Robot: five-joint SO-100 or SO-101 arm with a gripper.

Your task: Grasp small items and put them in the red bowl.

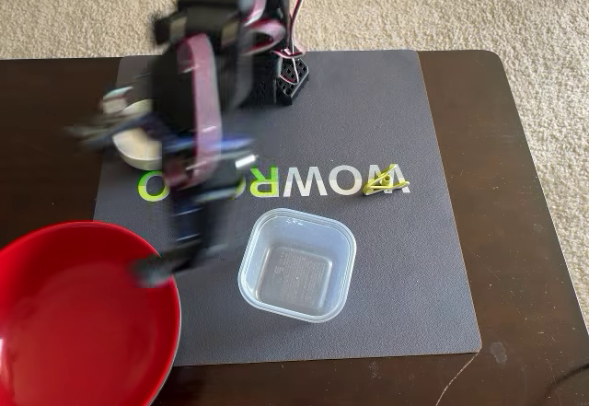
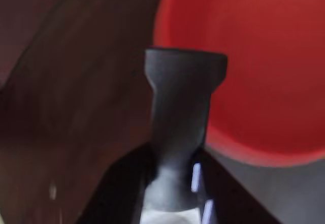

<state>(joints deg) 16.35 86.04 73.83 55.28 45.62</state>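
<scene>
Beige carpet surrounds a dark wooden worktop point(image 1: 515, 148) carrying a grey mat point(image 1: 405, 268). On it: a clear square plastic tub point(image 1: 297, 265), a thin yellow-green looped band point(image 1: 384, 183), and a small white round bowl point(image 1: 138, 148) behind the blurred arm. The tool point(image 1: 152, 268) hovers at the large glossy red bowl's point(image 1: 74, 305) rim; the wrist view shows it gripping a dark object.

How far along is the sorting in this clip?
Nothing shows inside the red bowl yet. The blurred gripper is at its rim, carrying a dark object in the wrist view, probably the black block. The clear tub, yellow-green band and white bowl remain on the mat.
</scene>
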